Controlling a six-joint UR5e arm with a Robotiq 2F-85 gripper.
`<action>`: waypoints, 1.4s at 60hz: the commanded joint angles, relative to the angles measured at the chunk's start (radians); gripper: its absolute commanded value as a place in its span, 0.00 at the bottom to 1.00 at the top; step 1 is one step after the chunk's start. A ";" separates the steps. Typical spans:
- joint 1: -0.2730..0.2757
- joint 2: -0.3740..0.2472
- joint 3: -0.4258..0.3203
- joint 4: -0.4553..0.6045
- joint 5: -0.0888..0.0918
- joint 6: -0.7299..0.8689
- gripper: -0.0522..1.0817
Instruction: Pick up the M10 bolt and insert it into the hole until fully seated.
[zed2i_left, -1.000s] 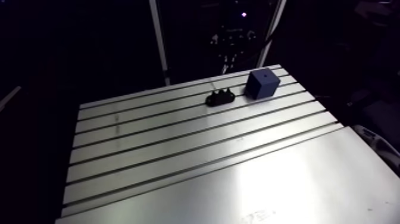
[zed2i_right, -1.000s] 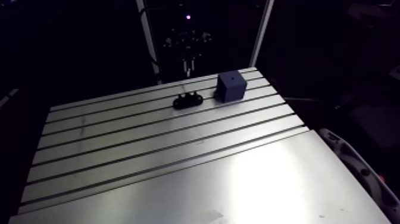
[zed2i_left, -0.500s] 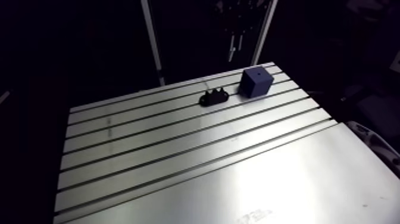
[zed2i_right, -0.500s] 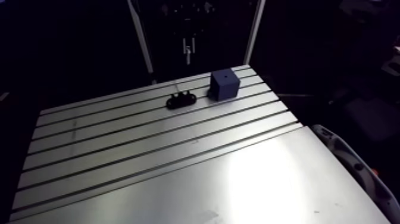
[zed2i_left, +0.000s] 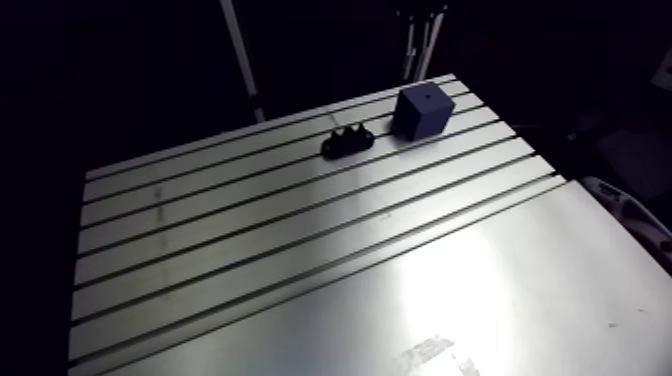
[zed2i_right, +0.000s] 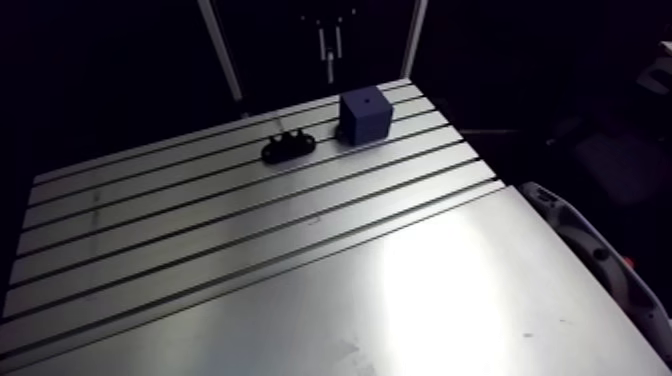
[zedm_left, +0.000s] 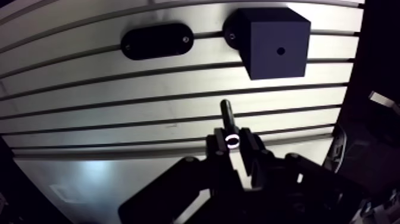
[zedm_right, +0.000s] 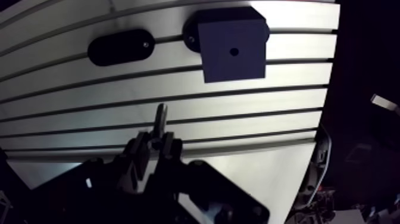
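In the wrist view my gripper is shut on the M10 bolt. The bolt's dark shaft sticks out ahead of the fingertips, above the slotted table. A dark blue cube with a small hole in its upper face stands ahead of the bolt and a little to one side, apart from it. In the arm view the same cube stands at the table's far right corner.
A black oval holder with small pegs lies just left of the cube. The table has slotted rows at the back and a smooth plate in front. A pale curved object lies past the right edge.
The whole arm view has shifted, so the camera moved with the arm. Cube and holder keep their places on the table.
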 joint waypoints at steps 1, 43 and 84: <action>-0.025 0.025 -0.021 0.026 -0.014 -0.003 0.98; -0.070 0.149 -0.154 0.067 -0.014 -0.003 0.98; -0.079 0.224 -0.219 0.110 -0.015 -0.001 0.98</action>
